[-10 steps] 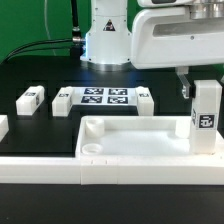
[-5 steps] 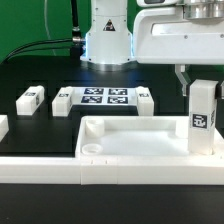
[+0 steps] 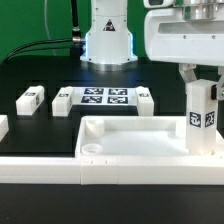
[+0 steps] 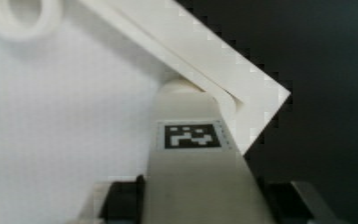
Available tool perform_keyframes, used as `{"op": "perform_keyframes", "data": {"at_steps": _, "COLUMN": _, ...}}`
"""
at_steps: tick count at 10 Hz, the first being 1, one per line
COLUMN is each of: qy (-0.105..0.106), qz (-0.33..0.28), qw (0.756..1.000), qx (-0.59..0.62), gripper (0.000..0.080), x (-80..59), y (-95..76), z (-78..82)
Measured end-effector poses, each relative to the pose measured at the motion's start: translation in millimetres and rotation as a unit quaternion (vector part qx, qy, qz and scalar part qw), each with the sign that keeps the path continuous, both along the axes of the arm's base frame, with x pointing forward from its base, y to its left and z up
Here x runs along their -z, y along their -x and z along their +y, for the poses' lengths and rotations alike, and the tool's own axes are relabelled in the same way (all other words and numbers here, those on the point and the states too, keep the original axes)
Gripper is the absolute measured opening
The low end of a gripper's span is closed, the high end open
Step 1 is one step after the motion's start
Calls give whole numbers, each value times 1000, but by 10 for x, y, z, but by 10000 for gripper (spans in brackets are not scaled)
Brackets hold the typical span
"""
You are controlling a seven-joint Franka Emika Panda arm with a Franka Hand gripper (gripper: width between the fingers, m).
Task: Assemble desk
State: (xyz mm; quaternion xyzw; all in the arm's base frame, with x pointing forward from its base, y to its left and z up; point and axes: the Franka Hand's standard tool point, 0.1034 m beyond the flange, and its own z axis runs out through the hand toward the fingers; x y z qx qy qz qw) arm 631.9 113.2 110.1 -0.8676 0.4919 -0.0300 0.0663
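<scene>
In the exterior view, the tool (image 3: 202, 84) is clenched on one smooth white plastic square post leg (image 3: 203, 120). The leg stands upright at the three-o'clock corner of the single wide, rimmed white plastic tabletop slab (image 3: 130, 150). Three more tagged loose legs (image 3: 32, 99) lie on the black bench (image 3: 40, 130), from ten to twelve o'clock of the slab.

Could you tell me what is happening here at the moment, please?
The Franka arm's gripper is shut on one square white leg, holding it upright at the corner of the desk tabletop on the exterior view's right. Whether it is seated there cannot be told. Three more legs lie loose on the black table behind, near the marker board.
</scene>
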Motion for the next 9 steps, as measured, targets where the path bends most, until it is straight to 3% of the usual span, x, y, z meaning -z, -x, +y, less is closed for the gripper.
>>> {"op": "perform_keyframes", "data": {"at_steps": 4, "qy": -57, "qz": 25, "qw": 977, "qx": 202, "gripper": 290, "x": 11, "y": 18, "z": 107}}
{"op": "perform_keyframes", "data": {"at_steps": 8, "qy": -75, "qz": 38, "qw": 950, "qx": 301, "gripper": 290, "x": 13, "y": 18, "z": 130}}
{"op": "perform_keyframes", "data": {"at_steps": 9, "qy": -77, "qz": 39, "qw": 948, "qx": 306, "gripper": 366, "x": 16, "y": 20, "z": 137}}
